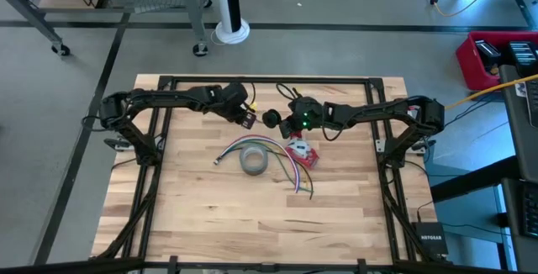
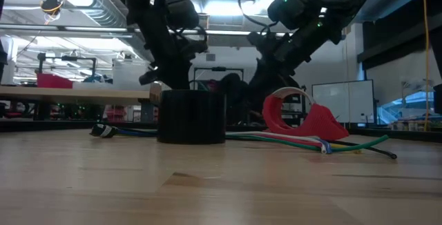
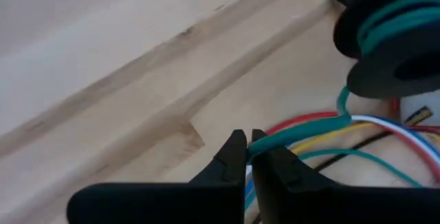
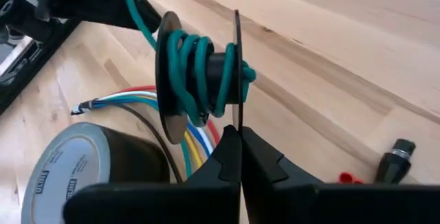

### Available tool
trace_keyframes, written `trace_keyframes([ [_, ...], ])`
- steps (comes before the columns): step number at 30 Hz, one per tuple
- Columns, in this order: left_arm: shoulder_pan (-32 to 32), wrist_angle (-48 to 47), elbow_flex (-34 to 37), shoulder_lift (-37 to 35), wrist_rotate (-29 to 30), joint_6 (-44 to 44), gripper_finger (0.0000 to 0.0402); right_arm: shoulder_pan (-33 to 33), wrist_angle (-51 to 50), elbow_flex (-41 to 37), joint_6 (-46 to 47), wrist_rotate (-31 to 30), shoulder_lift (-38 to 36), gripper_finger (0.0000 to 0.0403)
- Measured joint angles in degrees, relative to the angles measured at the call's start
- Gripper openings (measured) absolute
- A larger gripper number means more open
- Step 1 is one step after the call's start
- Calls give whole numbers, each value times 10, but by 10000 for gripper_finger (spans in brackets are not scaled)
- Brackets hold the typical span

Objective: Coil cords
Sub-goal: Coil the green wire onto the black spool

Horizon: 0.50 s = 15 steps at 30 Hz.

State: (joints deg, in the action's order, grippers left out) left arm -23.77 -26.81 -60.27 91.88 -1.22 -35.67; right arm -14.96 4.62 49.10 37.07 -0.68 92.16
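Observation:
A green cord (image 4: 196, 69) is wound in several turns on a small black spool (image 4: 206, 73), which hangs above the table's far middle (image 1: 271, 118). My right gripper (image 4: 236, 138) is shut on the spool. One strand of the cord runs off the spool (image 3: 392, 38) to my left gripper (image 3: 249, 152), which is shut on it just left of the spool (image 1: 250, 119). More coloured cords (image 1: 282, 166) lie loose on the table below. My left gripper pinches the green cord's free strand (image 3: 278, 138) between its two fingertips, coming slanting down from the table's left. The strand leaves the fingers and rises to the spool, clear of the table. My right gripper pinches the rim of the spool's thin end disc (image 4: 236, 114) between its two fingertips, slanting down from the table's right. The spool is lifted clear of the table, its axis about level and its other disc (image 4: 167, 73) on the far side of the winding.
A grey tape roll (image 1: 253, 160) stands on the table's middle, amid the loose cords. A red tape dispenser (image 1: 301, 153) lies to its right. A small black plug (image 4: 395, 157) and red bits (image 4: 349, 177) lie on the wood near my right gripper.

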Motion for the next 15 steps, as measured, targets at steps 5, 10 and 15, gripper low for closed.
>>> trace_keyframes([
  [5,-27,6,0,0,-18,-23,1,2,3,0,0,-2,0,0],
  [10,-54,15,0,0,-20,-41,1,23,23,0,-11,-2,0,0],
  [15,-66,67,0,0,-48,-57,1,45,22,0,-22,-29,0,0],
])
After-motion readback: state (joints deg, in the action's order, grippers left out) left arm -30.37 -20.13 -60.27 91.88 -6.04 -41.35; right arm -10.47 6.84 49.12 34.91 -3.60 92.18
